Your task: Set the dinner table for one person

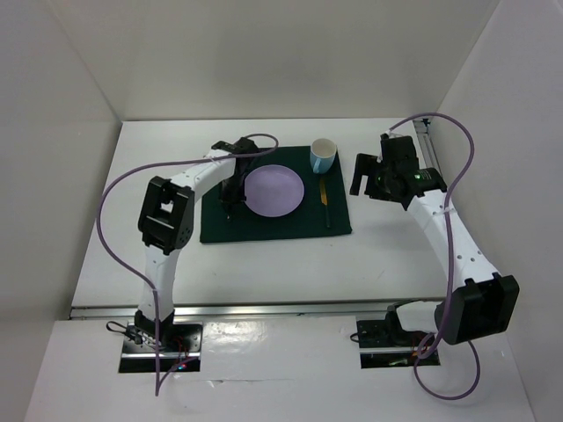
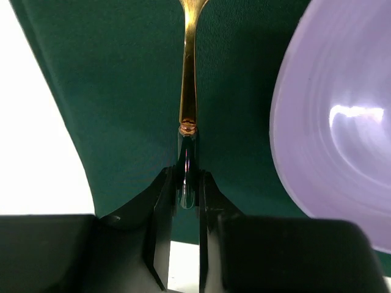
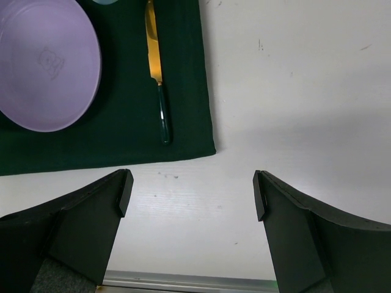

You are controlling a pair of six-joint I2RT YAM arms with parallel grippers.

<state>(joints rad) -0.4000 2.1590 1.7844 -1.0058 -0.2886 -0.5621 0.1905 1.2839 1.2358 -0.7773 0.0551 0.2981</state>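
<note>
Counter point(image 1: 264, 272) setting at risk: left tool point(image 2: 186, 183) clamped on gold utensil point(image 2: 188, 73) handle tip, plate point(image 2: 336, 122) close to its right; could skew or clink on release.

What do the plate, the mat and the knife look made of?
The plate: glazed ceramic or hard plastic, glossy lilac, with a bright highlight. The mat: seemingly cloth, matte dark green, no shine. The knife: polished gold-toned metal blade; glossy dark green handle, perhaps plastic. The utensil in the left end effector looks alike.
</note>
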